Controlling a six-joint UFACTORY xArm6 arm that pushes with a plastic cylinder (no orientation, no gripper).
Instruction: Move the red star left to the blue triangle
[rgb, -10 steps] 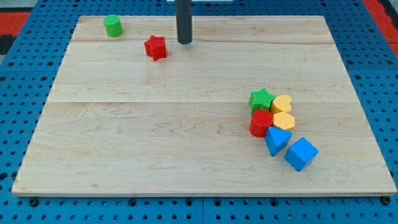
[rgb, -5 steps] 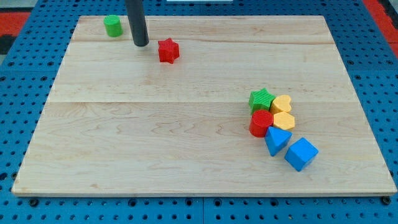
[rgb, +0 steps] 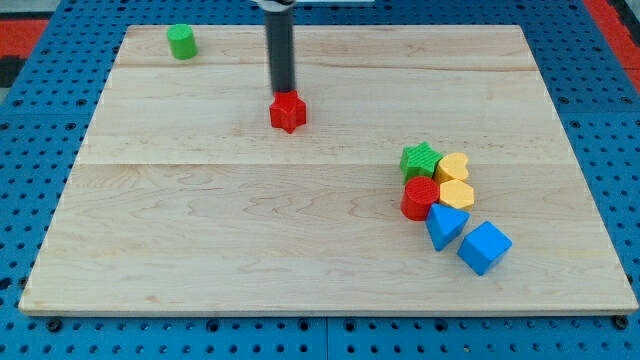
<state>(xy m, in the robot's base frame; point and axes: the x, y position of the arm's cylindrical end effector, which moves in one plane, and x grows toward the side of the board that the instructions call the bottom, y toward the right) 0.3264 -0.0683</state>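
Note:
The red star (rgb: 288, 112) lies on the wooden board (rgb: 200, 230), a little left of centre in the upper half. My tip (rgb: 284, 93) stands right at the star's top edge, touching or nearly touching it. The blue triangle (rgb: 445, 225) lies far to the lower right, in a cluster of blocks, well apart from the star.
The cluster holds a green star (rgb: 421, 160), a yellow heart (rgb: 454, 166), a yellow hexagon (rgb: 457, 193), a red cylinder (rgb: 419, 198) and a blue cube (rgb: 484, 247). A green cylinder (rgb: 181, 41) stands at the board's top left.
The red star has slid right and down the view in steps. My tip went from the star's right to its left, then to just above it.

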